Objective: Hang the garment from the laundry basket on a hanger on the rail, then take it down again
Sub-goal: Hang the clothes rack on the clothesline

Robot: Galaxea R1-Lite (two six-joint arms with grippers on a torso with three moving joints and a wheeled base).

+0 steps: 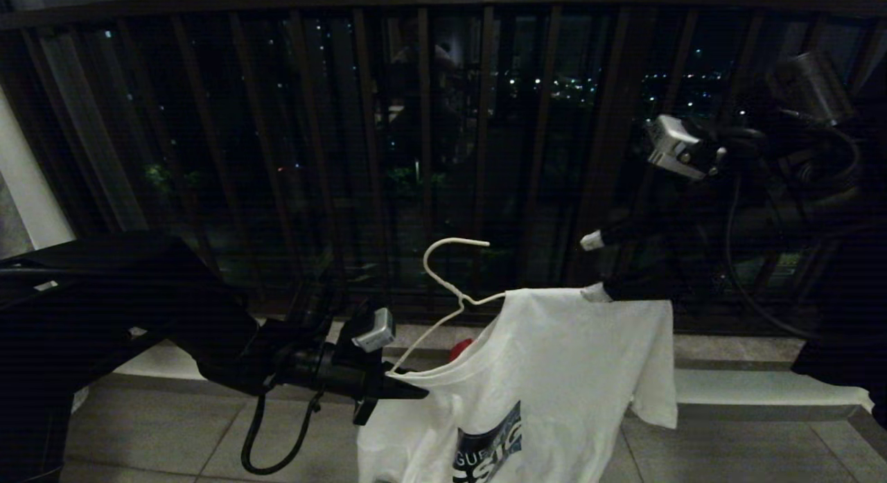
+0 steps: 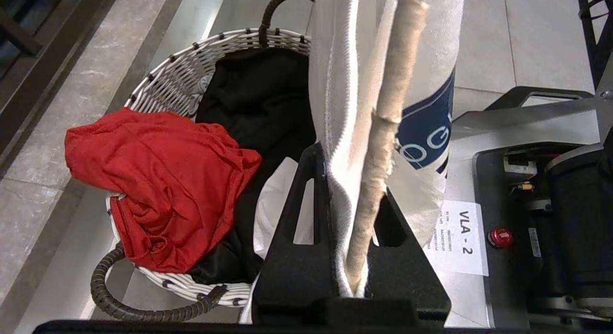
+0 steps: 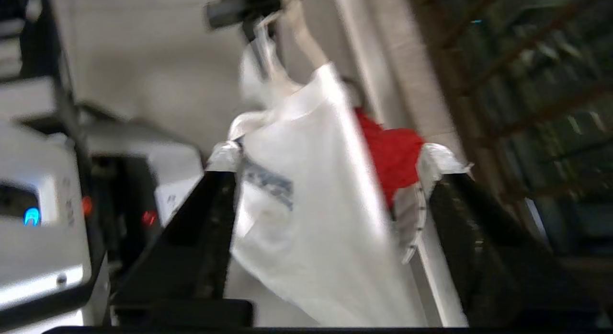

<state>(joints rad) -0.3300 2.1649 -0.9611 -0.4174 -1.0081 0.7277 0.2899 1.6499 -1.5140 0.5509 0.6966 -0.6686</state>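
Left gripper (image 1: 409, 389) is clamped on the hanger (image 1: 443, 278) and on the T-shirt's fabric at the hanger's left shoulder end; the left wrist view shows both fingers (image 2: 297, 257) pressed together around white cloth and the cream wire. Right gripper (image 1: 596, 268) stands at the other shoulder of the T-shirt (image 1: 554, 372), fingers spread wide with nothing gripped between them, the lower tip at the shoulder seam. The shirt hangs on the hanger in mid-air in front of the dark barred railing (image 1: 423, 143). Below it sits the laundry basket (image 2: 177, 80), white wicker with dark handles, holding a red garment (image 2: 163, 180) draped over its rim and a black garment (image 2: 258, 104). Beside the basket is the robot's base (image 2: 527, 132), with a white label (image 2: 459, 238) reading "VLA - 2" and a red button (image 2: 499, 237). The shirt's dark blue logo (image 1: 488, 445) shows the letters "GUE" and "SIG"
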